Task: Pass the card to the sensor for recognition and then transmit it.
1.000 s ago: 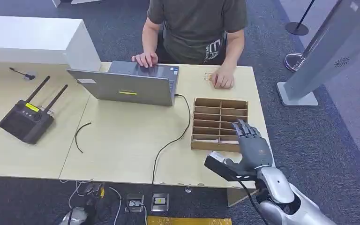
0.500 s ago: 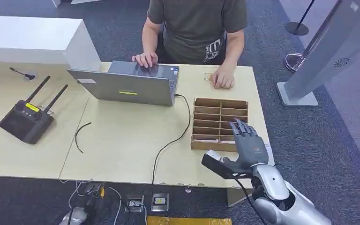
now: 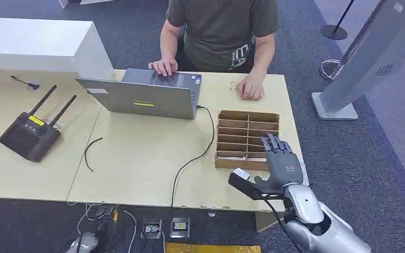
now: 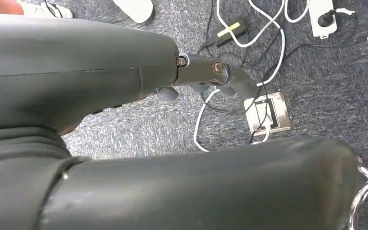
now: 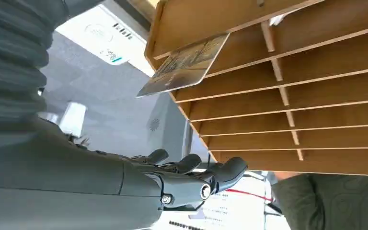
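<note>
One card is sticking out of the wooden organizer, poking past the edge of an end compartment in the right wrist view. It's got a brownish picture on its face and it's sitting tilted, with nothing gripping it. From the head view I can't really make the card out, so I'm not going to say which row it's in.

The right hand is hovering over the near right corner of that organizer, palm down, fingers stretched forward and spread a little, holding nothing. In the right wrist view the same hand is sitting apart from the card, fingertips pointing along the side of the rack and not touching it.

The left hand is hanging down by the floor, with its fingers loosely curled in. Whether it's fully closed I can't tell, but nothing is showing in it. Carpet, white cables and a floor socket are lying below it.

On the table a laptop is sitting open in front of a person, who's resting one hand on its keyboard and the other on the tabletop by the far edge. A black router with two antennas is sitting off to the left. A grey kiosk stand is standing on the carpet to the right.
</note>
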Tool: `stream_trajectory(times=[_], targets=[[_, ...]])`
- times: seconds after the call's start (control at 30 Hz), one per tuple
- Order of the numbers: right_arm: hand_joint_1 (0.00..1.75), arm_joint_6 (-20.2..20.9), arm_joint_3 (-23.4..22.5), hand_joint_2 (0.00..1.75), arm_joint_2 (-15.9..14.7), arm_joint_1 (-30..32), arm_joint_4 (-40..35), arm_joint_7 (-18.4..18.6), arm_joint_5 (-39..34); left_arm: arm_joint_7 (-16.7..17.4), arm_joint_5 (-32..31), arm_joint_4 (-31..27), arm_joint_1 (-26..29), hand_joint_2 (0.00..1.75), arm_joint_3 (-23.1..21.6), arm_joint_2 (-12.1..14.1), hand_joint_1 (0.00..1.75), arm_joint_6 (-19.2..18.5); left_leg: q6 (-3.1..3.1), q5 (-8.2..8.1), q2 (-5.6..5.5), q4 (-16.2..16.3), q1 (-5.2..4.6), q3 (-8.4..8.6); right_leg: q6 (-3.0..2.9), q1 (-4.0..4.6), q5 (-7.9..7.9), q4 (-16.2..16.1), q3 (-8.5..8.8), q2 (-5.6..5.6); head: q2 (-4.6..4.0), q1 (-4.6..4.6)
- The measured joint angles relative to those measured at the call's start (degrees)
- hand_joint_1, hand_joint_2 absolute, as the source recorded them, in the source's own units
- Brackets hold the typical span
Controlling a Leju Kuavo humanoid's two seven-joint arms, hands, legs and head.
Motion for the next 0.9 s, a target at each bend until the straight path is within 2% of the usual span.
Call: stream_trajectory(times=[0.9], targets=[[0.0,-1.79,-0.02,1.75,0.85,0.04,4.92,-0.79,0.04,0.55,0.41,0.35,-0.76,0.0,-2.64,-0.02,0.0,-0.42,-0.01,0.01,0.0,0.0,0.0,-0.01,-0.01,0.0,0.01,0.0,-0.01,0.0,0.0,-0.02]])
